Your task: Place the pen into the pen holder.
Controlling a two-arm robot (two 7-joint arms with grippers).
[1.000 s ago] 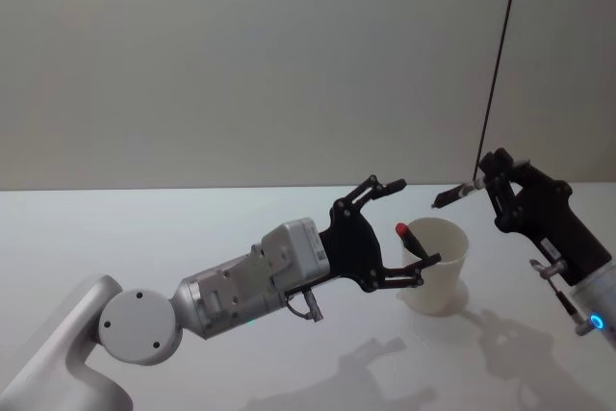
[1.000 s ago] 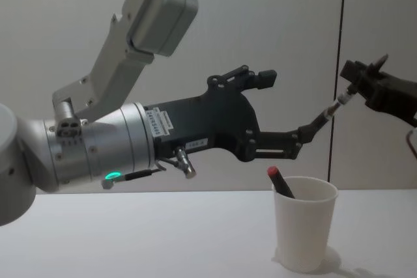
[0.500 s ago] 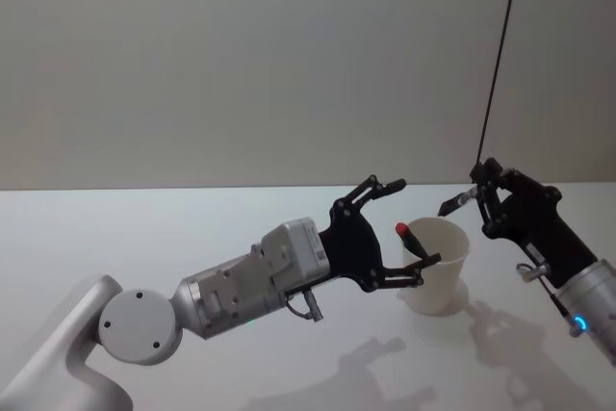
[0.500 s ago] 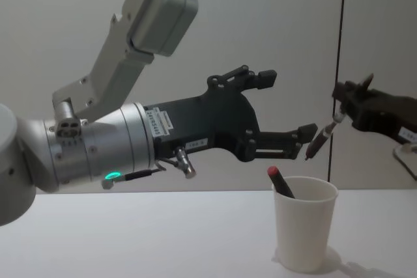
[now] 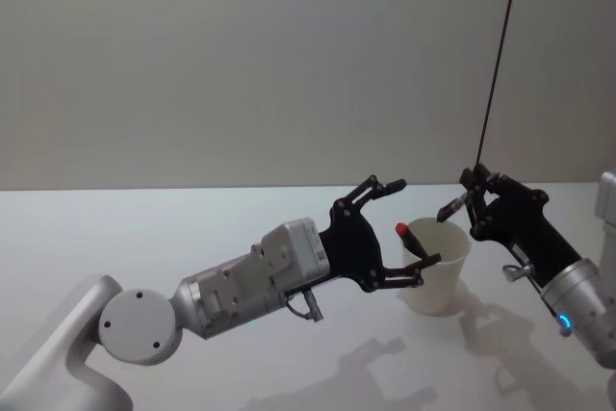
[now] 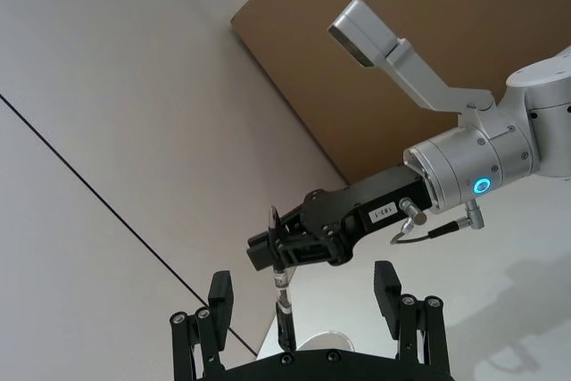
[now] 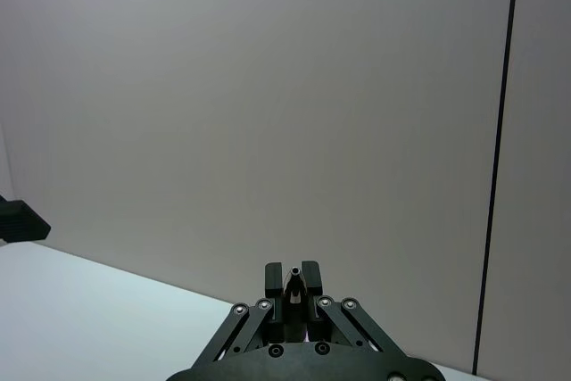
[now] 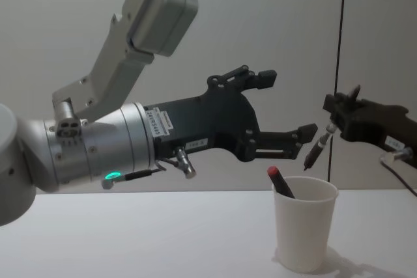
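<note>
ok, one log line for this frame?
right gripper: shut on pen, tip-down above pen holder | left gripper: open beside it | red-capped pen: in holder

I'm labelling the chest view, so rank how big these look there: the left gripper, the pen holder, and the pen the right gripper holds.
1. Left gripper, though it's nearer the camera.
2. Pen holder.
3. Pen held in the right gripper.

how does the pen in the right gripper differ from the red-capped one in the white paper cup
The dark pen hangs in the air, clamped by the right gripper, tip down above the white paper cup; the red-capped pen already rests inside it, leaning on the rim. One shows a dark tip, the other a red end. Both are slim and tilted.
</note>
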